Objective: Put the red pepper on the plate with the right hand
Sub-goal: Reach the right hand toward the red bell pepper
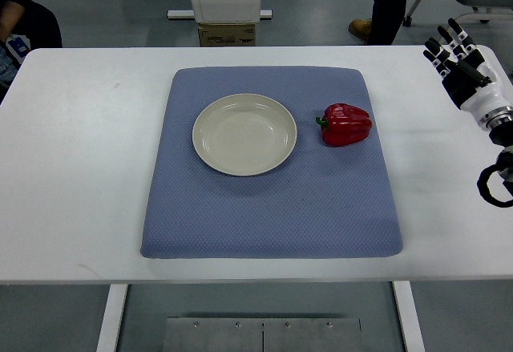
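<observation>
1. One red pepper (346, 124) lies on its side on the blue mat (272, 208), just right of the empty plate (244, 135).
2. The right hand (458, 58) hovers well apart at the table's right edge, fingers extended, holding nothing.
3. The pepper is probably light, firm and glossy-slick; grip across its broad body, not the stem.

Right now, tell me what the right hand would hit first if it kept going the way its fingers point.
Nothing on the table, it seems: the right hand points up-left toward the far table edge, well clear of the red pepper. Depth is unclear.
</observation>
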